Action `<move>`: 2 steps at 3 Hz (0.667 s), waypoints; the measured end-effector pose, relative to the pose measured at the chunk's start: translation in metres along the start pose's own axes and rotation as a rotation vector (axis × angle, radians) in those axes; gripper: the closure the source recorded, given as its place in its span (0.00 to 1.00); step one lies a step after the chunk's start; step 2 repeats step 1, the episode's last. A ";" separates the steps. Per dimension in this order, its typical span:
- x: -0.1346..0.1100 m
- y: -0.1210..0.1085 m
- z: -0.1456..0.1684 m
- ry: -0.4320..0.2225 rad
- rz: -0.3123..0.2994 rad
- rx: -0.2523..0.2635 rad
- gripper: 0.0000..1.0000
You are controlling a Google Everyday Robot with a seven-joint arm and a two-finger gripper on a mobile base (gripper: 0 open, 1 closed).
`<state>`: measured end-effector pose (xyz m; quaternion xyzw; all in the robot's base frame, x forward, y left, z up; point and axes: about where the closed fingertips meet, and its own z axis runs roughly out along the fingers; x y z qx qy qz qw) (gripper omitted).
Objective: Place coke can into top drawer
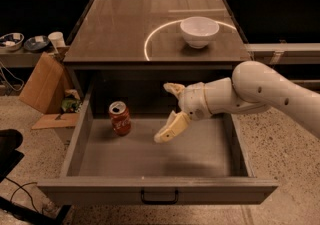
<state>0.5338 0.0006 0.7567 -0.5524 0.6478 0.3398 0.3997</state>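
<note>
The coke can (120,118) stands upright inside the open top drawer (160,191), at the back left of its floor, silver top up. My gripper (169,112) hovers above the drawer's middle, to the right of the can and apart from it. Its two cream fingers (171,127) are spread wide and hold nothing. The white arm reaches in from the right.
A white bowl (199,31) sits on the cabinet top (120,24) at the front right. A cardboard piece (44,83) leans at the cabinet's left, with small items on a shelf (15,58) beyond. The drawer's front panel has a black handle (159,197).
</note>
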 end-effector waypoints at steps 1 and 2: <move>0.019 0.012 -0.065 0.185 0.083 0.086 0.00; 0.019 0.012 -0.065 0.185 0.083 0.086 0.00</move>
